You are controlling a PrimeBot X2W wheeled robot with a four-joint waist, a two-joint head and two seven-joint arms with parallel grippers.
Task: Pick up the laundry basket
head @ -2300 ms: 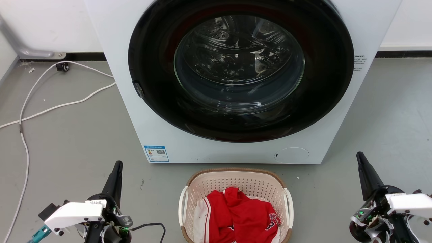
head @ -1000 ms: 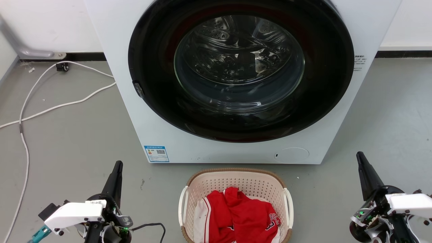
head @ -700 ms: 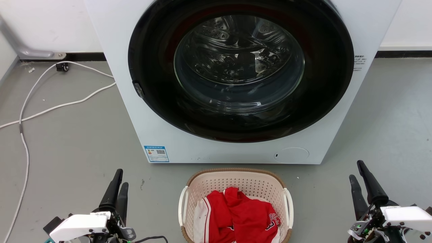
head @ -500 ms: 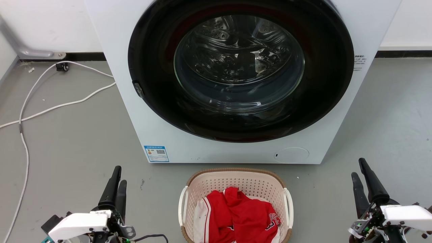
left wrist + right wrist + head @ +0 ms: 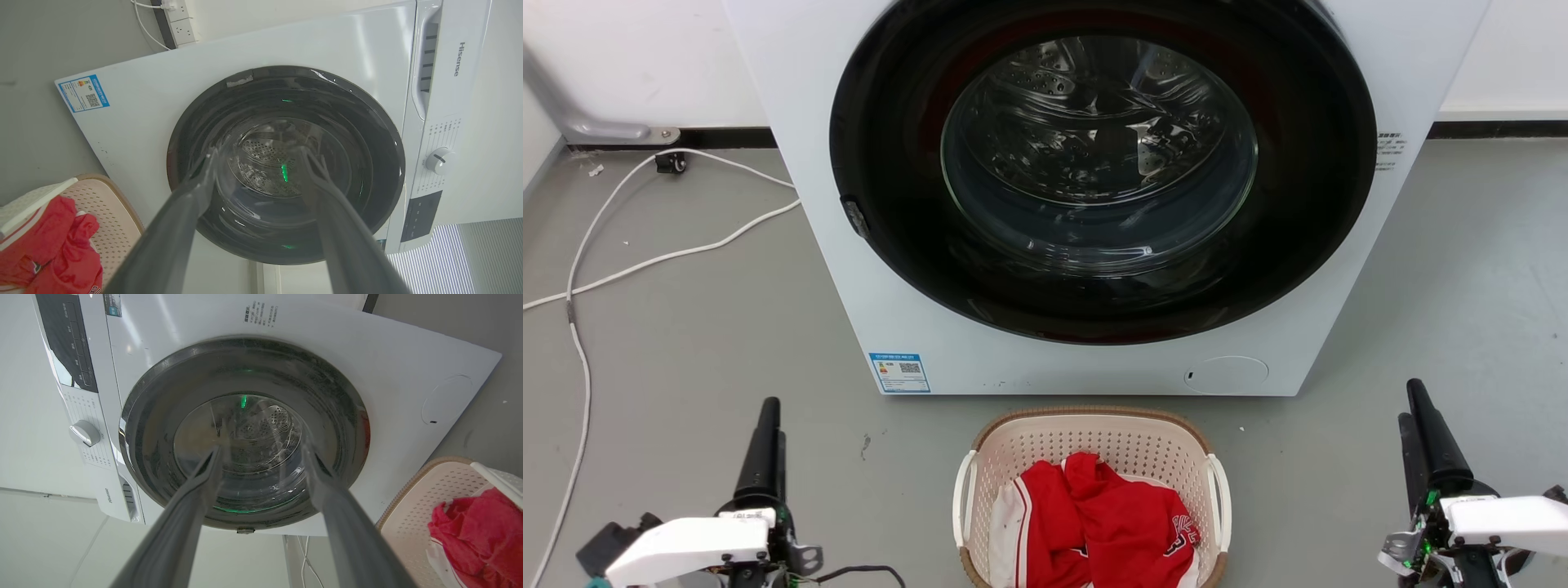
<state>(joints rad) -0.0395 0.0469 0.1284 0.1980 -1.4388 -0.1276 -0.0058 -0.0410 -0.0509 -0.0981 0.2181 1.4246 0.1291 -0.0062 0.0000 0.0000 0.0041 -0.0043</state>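
As the head view shows, the laundry basket (image 5: 1094,418) stands on the floor (image 5: 686,343) before the washing machine (image 5: 849,245), between left tool (image 5: 770,416) and right tool (image 5: 1411,404), touching neither. Left wrist view: fingers spread wide. Right wrist view: likewise wide.

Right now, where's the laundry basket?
Head view, bottom centre: the laundry basket sits on the floor right in front of the washing machine, between the left gripper and the right gripper, touching neither.

Laundry corner: washing machine (image 5: 1094,196) (front-loader), grey floor (image 5: 686,327), wall socket (image 5: 179,16).
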